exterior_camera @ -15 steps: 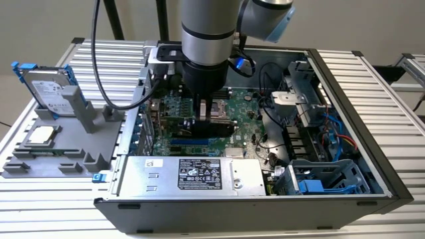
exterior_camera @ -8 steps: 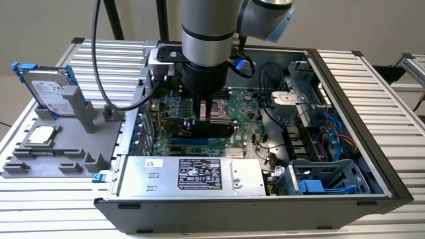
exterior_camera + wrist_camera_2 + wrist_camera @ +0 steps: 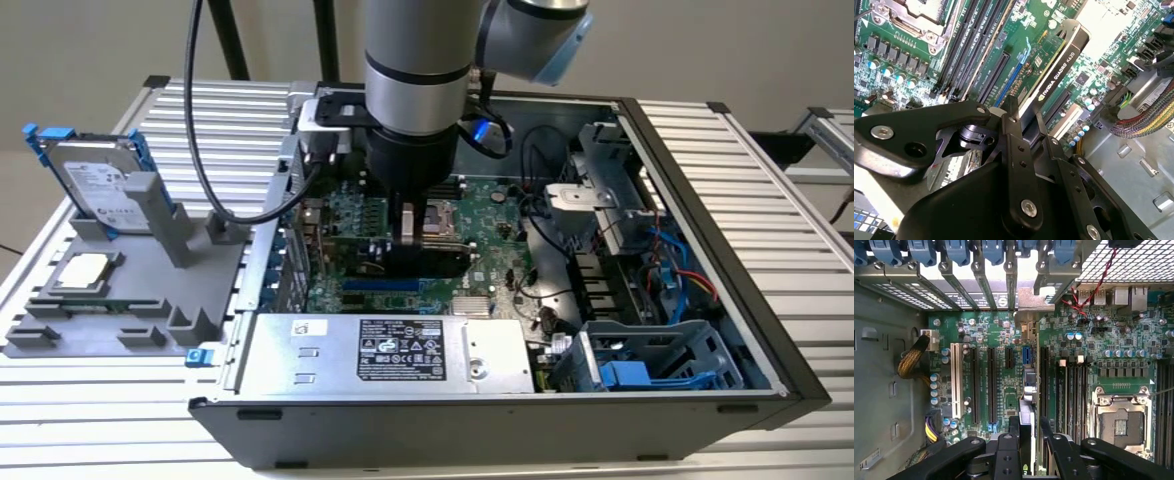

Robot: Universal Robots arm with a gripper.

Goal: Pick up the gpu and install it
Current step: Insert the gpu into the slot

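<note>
My gripper (image 3: 424, 232) reaches down into the open computer case (image 3: 694, 150), over the green motherboard (image 3: 494, 225). It is shut on the gpu (image 3: 1056, 67), a thin black card seen edge-on in both wrist views, with its green board side showing. The gpu (image 3: 1027, 407) stands upright between the two black fingers (image 3: 1004, 450), running in line with the long expansion slots (image 3: 990, 385). Its silver end bracket (image 3: 1034, 302) points at the case's rear slot openings. In the exterior view the gpu (image 3: 430, 264) hangs just below the wrist. I cannot tell whether its edge touches a slot.
The bare CPU socket (image 3: 1121, 425) and memory slots (image 3: 1071, 390) lie beside the card. Blue slot latches (image 3: 959, 250) line the rear wall. The power supply (image 3: 387, 350), a drive cage (image 3: 654, 365) and cables (image 3: 667, 270) fill the case. A grey stand (image 3: 120, 300) outside holds a hard drive (image 3: 100, 185) and a CPU chip (image 3: 83, 270).
</note>
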